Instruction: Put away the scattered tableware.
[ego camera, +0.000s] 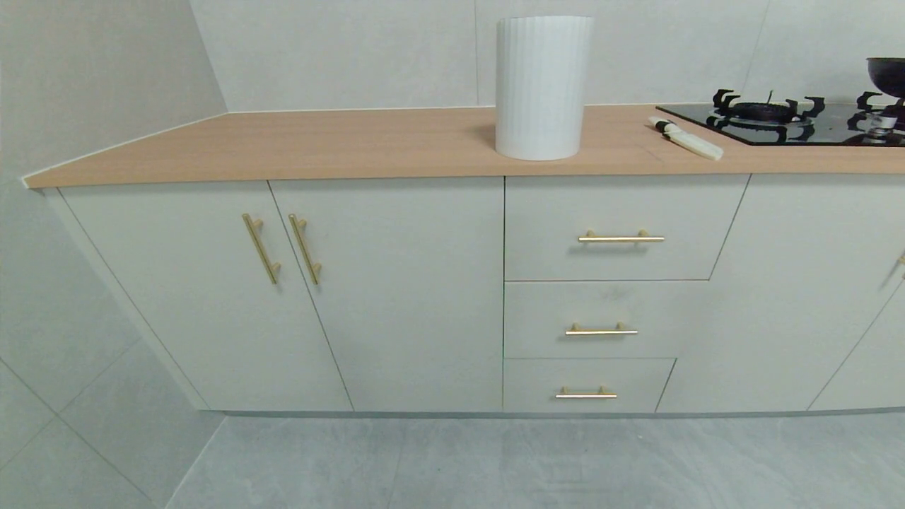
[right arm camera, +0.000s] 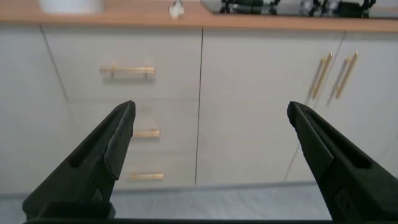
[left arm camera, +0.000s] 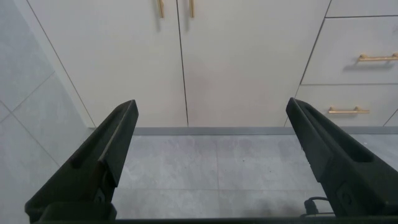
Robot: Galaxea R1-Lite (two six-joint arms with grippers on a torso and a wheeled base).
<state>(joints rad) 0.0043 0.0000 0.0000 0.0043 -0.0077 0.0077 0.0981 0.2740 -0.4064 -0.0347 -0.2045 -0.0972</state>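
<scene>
A knife [ego camera: 684, 137] with a pale blade and a black-and-white handle lies on the wooden countertop [ego camera: 318, 145], just left of the black gas hob [ego camera: 792, 121]. It shows small on the counter edge in the right wrist view, knife [right arm camera: 177, 8]. A tall white ribbed cylinder container [ego camera: 543, 86] stands on the counter left of the knife. My left gripper [left arm camera: 211, 134] is open, low above the floor, facing the cabinet doors. My right gripper [right arm camera: 208, 137] is open, facing the drawers, with nothing between its fingers.
Below the counter sit two cabinet doors with gold handles [ego camera: 283, 249] and a stack of three drawers [ego camera: 611, 233]. A dark pan [ego camera: 888, 74] sits on the hob at the far right. A tiled wall closes the left side. Grey floor tiles [ego camera: 495, 463] lie in front.
</scene>
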